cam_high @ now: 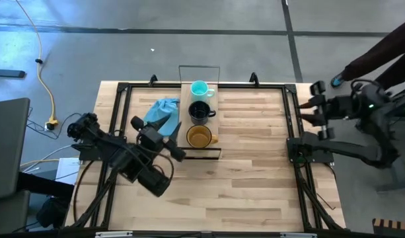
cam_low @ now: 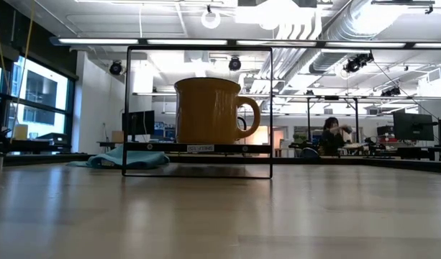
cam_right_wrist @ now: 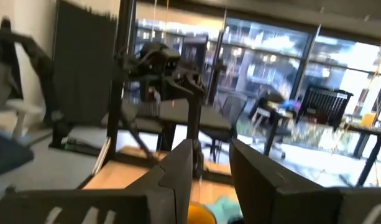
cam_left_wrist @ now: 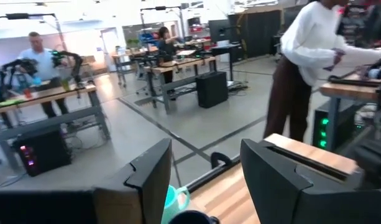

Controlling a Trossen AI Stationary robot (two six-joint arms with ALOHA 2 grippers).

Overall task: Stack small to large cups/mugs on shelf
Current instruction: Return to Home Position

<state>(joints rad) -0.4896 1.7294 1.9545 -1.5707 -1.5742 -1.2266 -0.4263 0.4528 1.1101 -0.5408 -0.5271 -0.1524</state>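
On your shelf (cam_high: 184, 123), a narrow light-wood plank with black wire ends, you have three handled mugs, upright, in one row: small teal mug (cam_high: 199, 88) at the far end, black mug (cam_high: 200, 112) in the middle, largest amber mug (cam_high: 200, 137) nearest. All handles point toward the right arm's side.

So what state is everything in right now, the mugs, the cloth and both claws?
Teal mug, upright on the shelf.
Black mug, upright on the shelf, between the other two.
Amber mug, upright on the shelf.
Blue cloth, crumpled on the table beside the shelf.
Left claw, open, empty.
Right claw, open, empty, at the table's right edge.
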